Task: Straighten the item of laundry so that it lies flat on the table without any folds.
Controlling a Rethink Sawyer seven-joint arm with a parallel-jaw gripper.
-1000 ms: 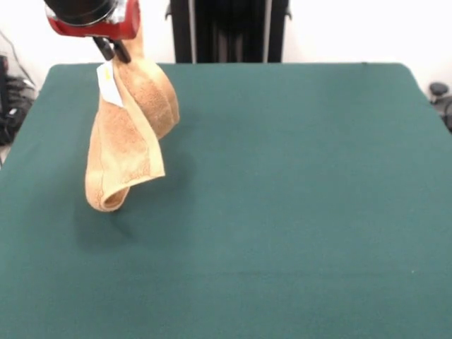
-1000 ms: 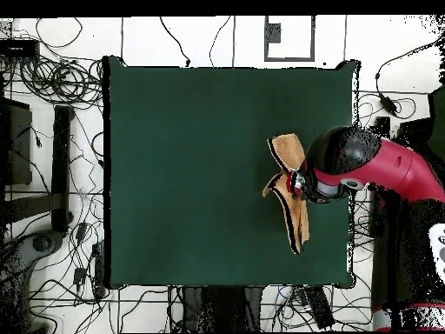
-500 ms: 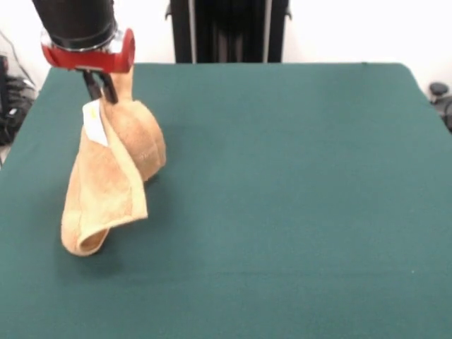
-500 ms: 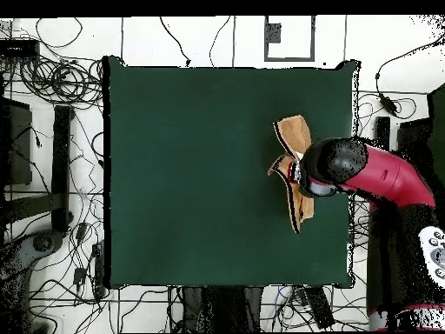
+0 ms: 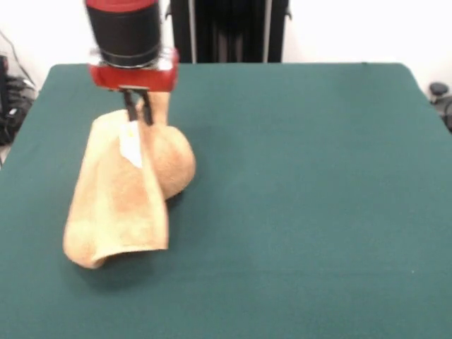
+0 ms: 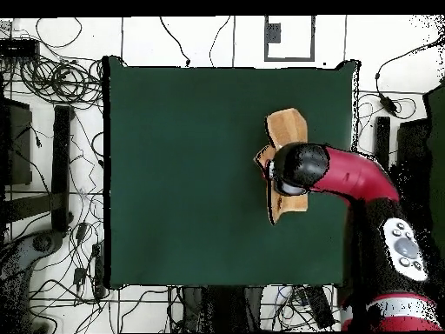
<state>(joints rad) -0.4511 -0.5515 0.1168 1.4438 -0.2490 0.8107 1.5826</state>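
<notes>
- While you watch the front view, the fingers (image 5: 138, 113) keep pinching the towel (image 5: 126, 194) by its top edge.
- Since half a second ago, your arm has shifted toward the worktop's (image 5: 296, 183) middle.
- More towel now rests draped on the worktop.

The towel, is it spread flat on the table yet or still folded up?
Still folded. The towel hangs doubled from the gripper, pinched near its white tag, with only its lower end resting on the table.
</notes>
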